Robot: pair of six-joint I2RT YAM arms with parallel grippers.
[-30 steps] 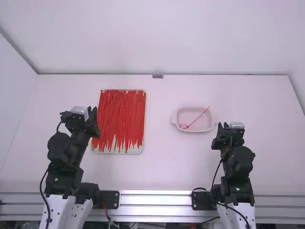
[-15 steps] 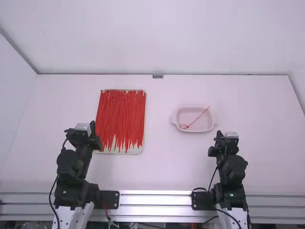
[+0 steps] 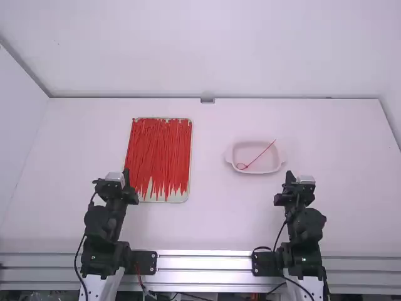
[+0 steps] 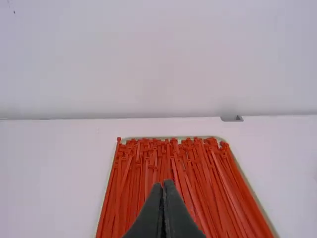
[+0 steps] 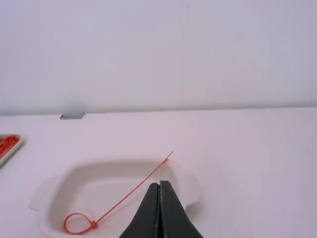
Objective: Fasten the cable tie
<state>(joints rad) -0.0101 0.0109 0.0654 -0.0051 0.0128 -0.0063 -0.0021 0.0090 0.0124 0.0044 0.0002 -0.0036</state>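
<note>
Two sets of jaws pressed together, left arm before tray of loose red ties, right arm before white dish holding looped cable tie

The overhead cam sits up high at the near side of the white table, looking forward and down over all of it. The left wrist cam rides low, facing the back wall, close over the red cable ties. The right wrist one is just as low, close on the white dish. All three catch the small grey tab at the table's far edge.
</note>
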